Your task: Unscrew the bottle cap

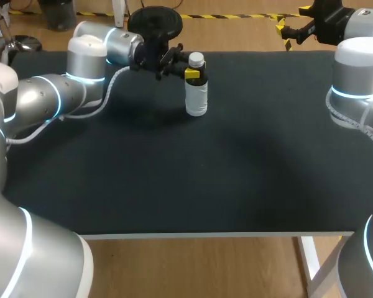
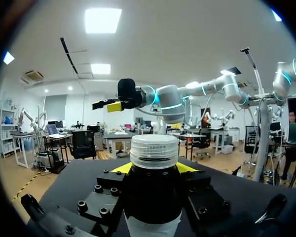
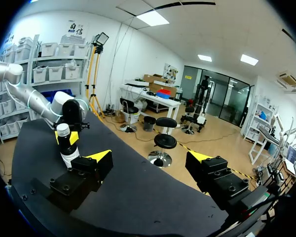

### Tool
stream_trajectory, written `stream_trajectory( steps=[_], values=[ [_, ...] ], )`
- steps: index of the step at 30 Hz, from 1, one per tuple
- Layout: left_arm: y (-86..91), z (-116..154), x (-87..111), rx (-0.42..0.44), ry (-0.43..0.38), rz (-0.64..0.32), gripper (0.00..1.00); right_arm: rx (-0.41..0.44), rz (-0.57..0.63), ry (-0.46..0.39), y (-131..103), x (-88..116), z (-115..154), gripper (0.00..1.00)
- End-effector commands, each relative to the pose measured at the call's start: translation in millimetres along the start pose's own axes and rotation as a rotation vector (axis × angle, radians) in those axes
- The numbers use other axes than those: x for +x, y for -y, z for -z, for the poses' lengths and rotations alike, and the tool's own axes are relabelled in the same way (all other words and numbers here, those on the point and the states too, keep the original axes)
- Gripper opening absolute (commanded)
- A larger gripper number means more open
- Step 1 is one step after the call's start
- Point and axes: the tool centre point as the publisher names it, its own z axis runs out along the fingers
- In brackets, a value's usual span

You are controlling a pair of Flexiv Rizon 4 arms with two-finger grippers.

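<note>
Bottle cap (image 2: 154, 150), white, ribbed and of plastic, is seen seated on the neck of a small upright bottle (image 1: 196, 99) with a dark shoulder and a pale body. The bottle is stood on the black table (image 1: 236, 174), toward its far edge. The left gripper (image 1: 193, 75) is brought in from the side and is clamped across the bottle's dark upper part, just under the cap, with one yellow tip pressed to each side. The right gripper (image 3: 149, 158) is held well apart from the bottle, raised off beyond it, with its fingers spread wide and nothing between them.

Unscrewing is judged not yet begun. Little room is left between the cap and the left fingers, so these could be struck by a low approach. If the clamp is too light, the bottle could be turned along with the cap, or tipped.
</note>
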Motion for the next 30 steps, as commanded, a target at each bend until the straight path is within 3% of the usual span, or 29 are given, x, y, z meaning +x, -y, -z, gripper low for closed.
stream_trajectory(
  steps=[1,30],
  values=[
    [-4.2,3.9,-4.5,0.012,-0.01,-0.004,0.0,-0.001,0.0,0.0,0.2,0.0,0.1,1.0],
    [0.6,7.3,-4.4,0.004,0.019,-0.006,0.0,-0.001,0.0,0.0,0.2,0.0,0.1,1.0]
  ],
)
